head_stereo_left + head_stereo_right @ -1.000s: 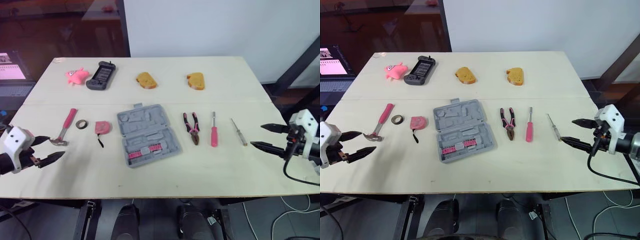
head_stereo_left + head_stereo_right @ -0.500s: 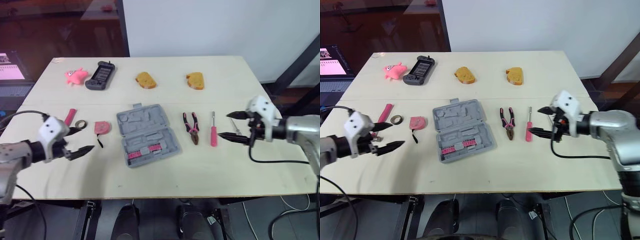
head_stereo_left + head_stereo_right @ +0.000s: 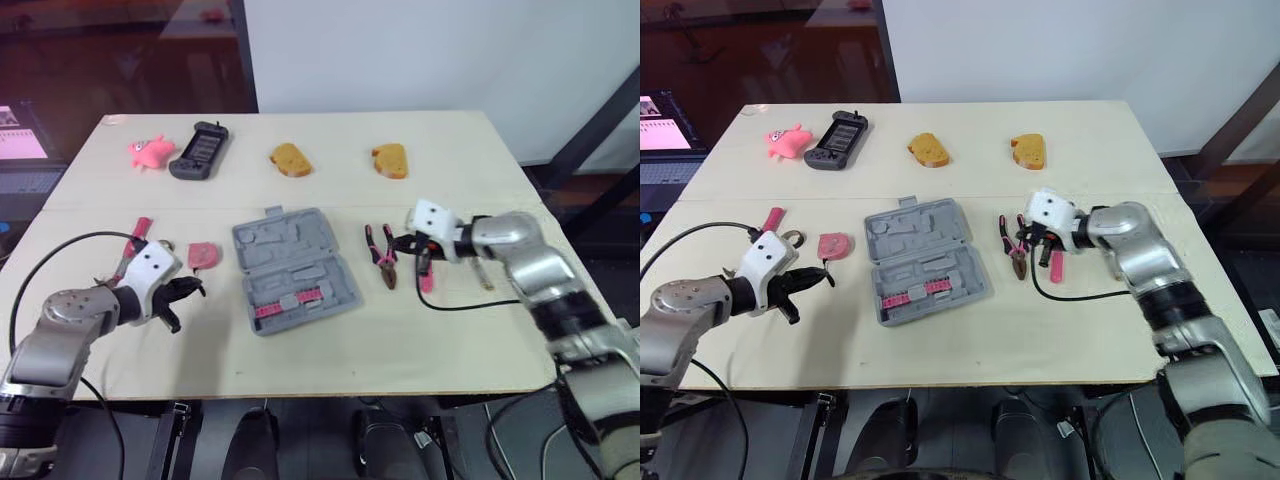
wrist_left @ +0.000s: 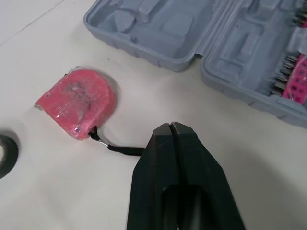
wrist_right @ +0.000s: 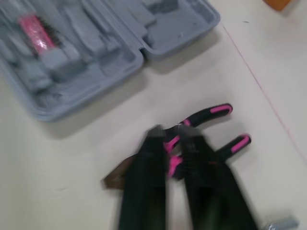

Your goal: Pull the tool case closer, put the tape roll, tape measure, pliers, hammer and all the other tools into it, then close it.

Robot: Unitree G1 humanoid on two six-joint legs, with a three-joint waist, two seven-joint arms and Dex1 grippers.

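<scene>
Gathering tools seems the step now. The left hand (image 4: 170, 127) is closed, with the tape measure (image 4: 79, 103) just ahead of its tips. The open tool case (image 3: 270, 240) lies between both hands. The right hand (image 5: 172, 134), slightly open over the pliers (image 5: 211, 111), should next close on a handle.

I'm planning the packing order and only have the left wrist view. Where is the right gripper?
Observer: The right gripper is at the handles of the pliers, on the robot's right of the open tool case.
Operator: Are the pliers lifted?
Observer: No, they look flat on the table.
Operator: And the hammer?
Observer: The hammer lies just left of the tape roll, with its pink handle pointing away from the robot.
</scene>
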